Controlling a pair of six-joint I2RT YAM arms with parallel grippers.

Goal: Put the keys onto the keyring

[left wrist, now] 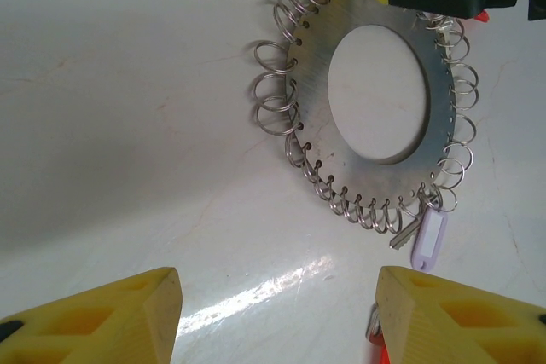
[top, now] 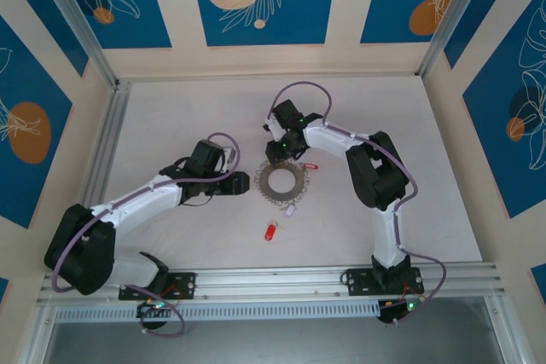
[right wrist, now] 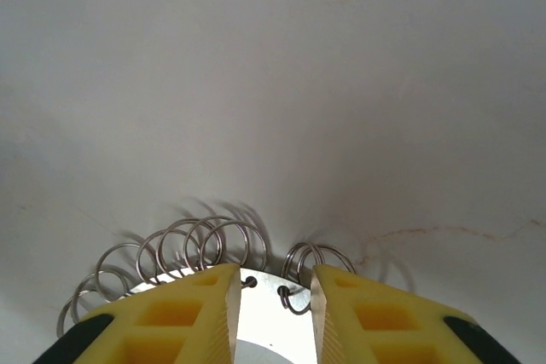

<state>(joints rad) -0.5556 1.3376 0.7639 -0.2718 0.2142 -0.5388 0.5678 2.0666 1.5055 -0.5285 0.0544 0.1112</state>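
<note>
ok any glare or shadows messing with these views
left wrist: a bright glare streak runs across the table just below the keyring, which itself stays sharp; right wrist: the keyring's loops throw soft, smeared shadows onto the table, with no glare; top external: even, soft light, no hot spots

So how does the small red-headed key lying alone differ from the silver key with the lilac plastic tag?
The red-headed key lies loose, apart from the flat metal disc; the silver key hangs at that disc's rim. The first has a red plastic head; the second is bare metal, beside a lilac tag. Both are small.
</note>
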